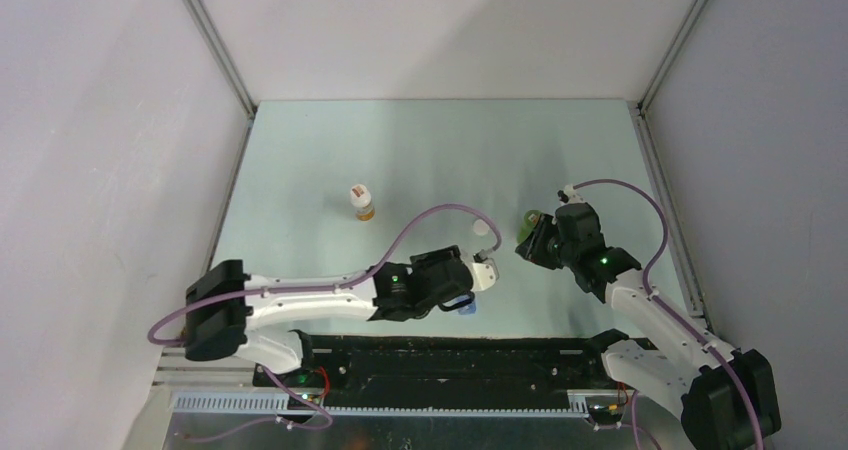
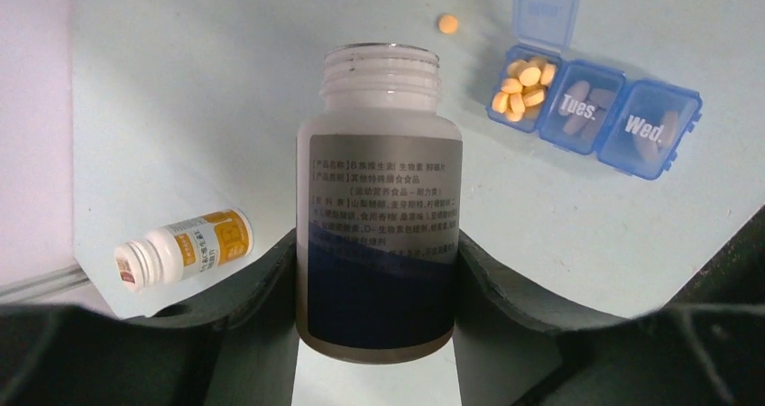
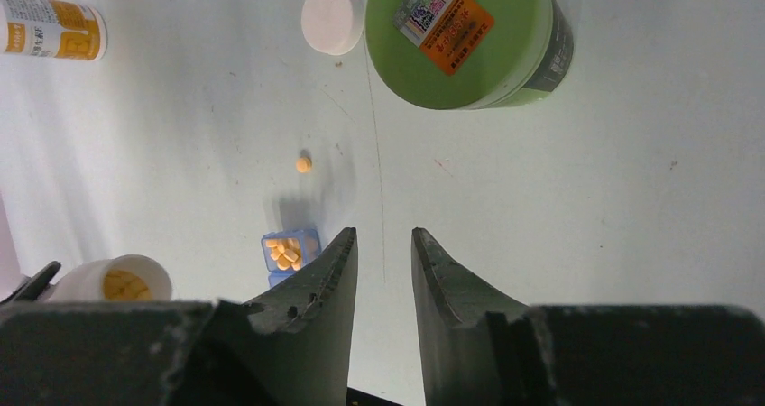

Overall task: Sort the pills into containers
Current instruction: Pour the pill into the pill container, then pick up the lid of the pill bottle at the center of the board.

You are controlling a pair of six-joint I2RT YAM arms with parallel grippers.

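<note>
My left gripper (image 2: 377, 240) is shut on an uncapped white bottle (image 2: 379, 198) with a grey and blue label, held tilted near the table's front. Its mouth points toward the blue pill box (image 2: 600, 108), whose containers sit in a row. The end compartment has its lid up and holds several orange pills (image 2: 521, 86); the "Tues." and "Wed." lids are down. One loose pill (image 2: 448, 23) lies on the table beside the box. My right gripper (image 3: 383, 236) hovers open over bare table with nothing between its fingers, just short of the green bottle (image 3: 465, 36).
A small white bottle with an orange label (image 1: 362, 202) stands further back on the left. A loose white cap (image 1: 482, 228) lies left of the green bottle (image 1: 530, 226). Metal rails and walls border the table's left and right sides.
</note>
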